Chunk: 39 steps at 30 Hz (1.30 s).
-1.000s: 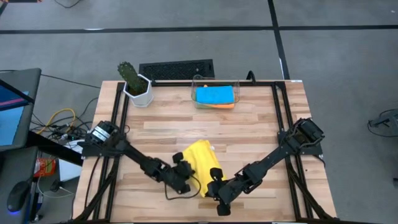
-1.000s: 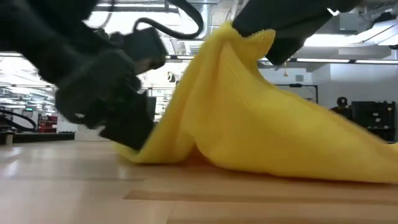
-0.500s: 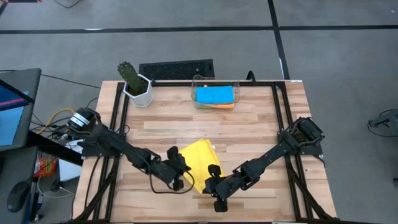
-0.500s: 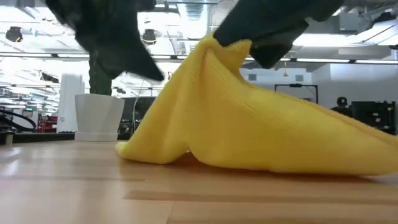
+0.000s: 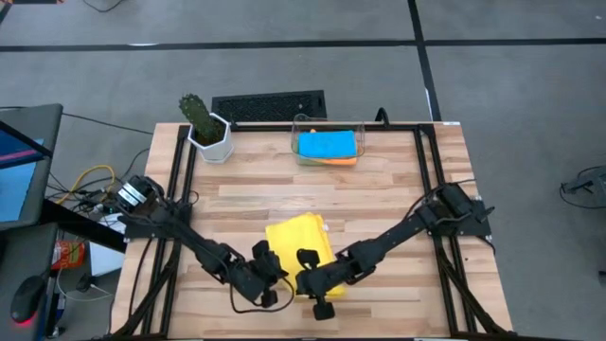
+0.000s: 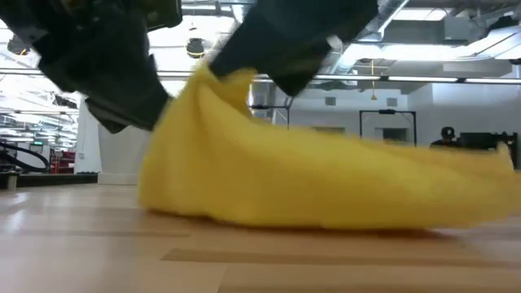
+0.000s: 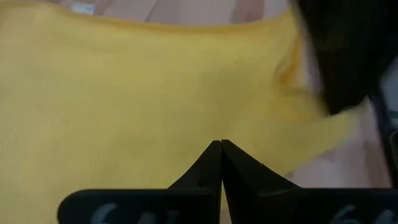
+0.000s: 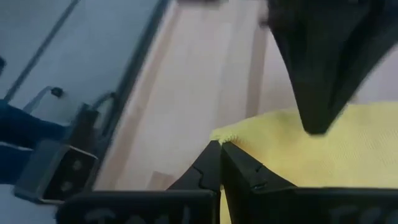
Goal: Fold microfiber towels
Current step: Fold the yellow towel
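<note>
The yellow towel [image 5: 298,244] lies on the wooden table [image 5: 379,189], on the near side of the clear bin [image 5: 329,144] and well apart from it; one edge is raised off the boards and the rest trails flat. The right gripper [image 5: 305,275] is clamped on that raised edge, its fingers [image 8: 239,167] pinched together with yellow cloth between them, at the towel's corner farthest from the bin. The left gripper [image 5: 266,275] sits just beside it at the same far edge, fingers [image 7: 214,163] pressed together over the cloth; whether any fabric is caught between them cannot be told. The step in hand appears to be a fold of the yellow towel, the lifted edge being carried across the flat part. The next move calls for laying that edge onto the opposite edge, square and without bunching, then releasing. A blue towel [image 5: 328,143] and an orange towel [image 5: 333,161] rest folded in the bin. A potted cactus [image 5: 203,123] stands beside the bin.
</note>
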{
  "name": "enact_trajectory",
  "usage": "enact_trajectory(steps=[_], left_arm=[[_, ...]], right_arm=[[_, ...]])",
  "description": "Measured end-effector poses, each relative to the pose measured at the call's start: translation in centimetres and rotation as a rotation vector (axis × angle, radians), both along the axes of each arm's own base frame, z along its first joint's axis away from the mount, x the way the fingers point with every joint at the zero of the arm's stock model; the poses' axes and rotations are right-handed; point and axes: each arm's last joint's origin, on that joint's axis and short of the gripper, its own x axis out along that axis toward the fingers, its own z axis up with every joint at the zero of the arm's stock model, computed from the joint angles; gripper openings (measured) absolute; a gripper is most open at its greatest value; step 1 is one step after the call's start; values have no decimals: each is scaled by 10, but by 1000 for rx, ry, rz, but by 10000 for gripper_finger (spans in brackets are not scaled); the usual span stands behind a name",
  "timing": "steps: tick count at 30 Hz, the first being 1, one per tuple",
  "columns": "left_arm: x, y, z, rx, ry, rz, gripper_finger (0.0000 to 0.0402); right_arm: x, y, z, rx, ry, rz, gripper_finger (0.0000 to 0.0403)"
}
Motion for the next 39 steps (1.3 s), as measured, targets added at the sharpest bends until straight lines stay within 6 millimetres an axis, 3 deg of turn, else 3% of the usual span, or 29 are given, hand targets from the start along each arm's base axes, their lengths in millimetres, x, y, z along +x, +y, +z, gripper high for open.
enact_trajectory(steps=[7, 26, 33, 39], left_arm=[[-7, -7, -2, 22, 19, -23, 0], [-12, -13, 0, -30, 49, -82, 0], [-28, -9, 12, -20, 129, -69, 0], [-37, -2, 5, 23, 243, -29, 0]], right_arm=[[11, -10, 9, -15, -45, 16, 31], [28, -44, 10, -59, -82, -13, 31], [32, -52, 11, -69, -98, -20, 31], [35, -52, 14, -35, -135, 5, 31]])
